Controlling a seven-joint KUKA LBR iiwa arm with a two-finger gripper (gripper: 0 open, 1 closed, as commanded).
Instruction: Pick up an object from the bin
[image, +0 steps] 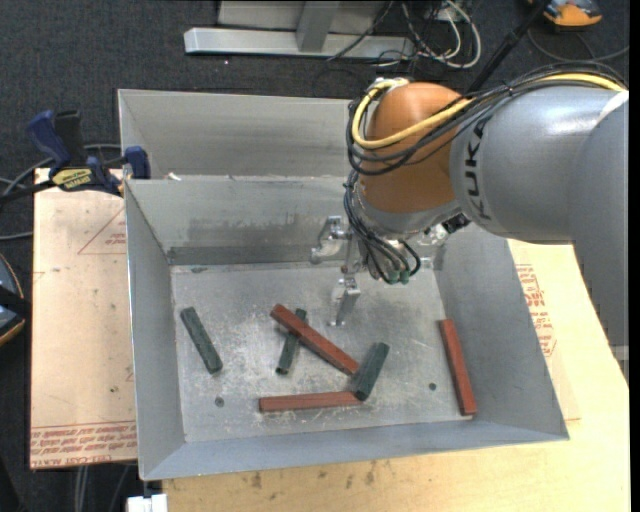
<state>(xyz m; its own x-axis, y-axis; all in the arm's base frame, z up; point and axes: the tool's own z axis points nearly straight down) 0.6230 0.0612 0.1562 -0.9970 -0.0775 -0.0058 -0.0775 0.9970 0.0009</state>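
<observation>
Reddish-brown bar (322, 345) is seen lying aslant on the bin (150, 300) floor, crossing a dark green bar (288, 358). The gripper (343, 305) is poised just above it, its clench untellable. Nothing is lifted; the grasp is judged not yet made.

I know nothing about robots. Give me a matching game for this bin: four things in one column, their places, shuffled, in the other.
1 gripper
2 lone dark green bar
3 near-vertical red-brown bar
4 level red-brown bar

A far right
B nearest the view's lower edge
C far left
D over the middle, by the slanted red-brown bar

Pairs: 1-D, 2-C, 3-A, 4-B
</observation>
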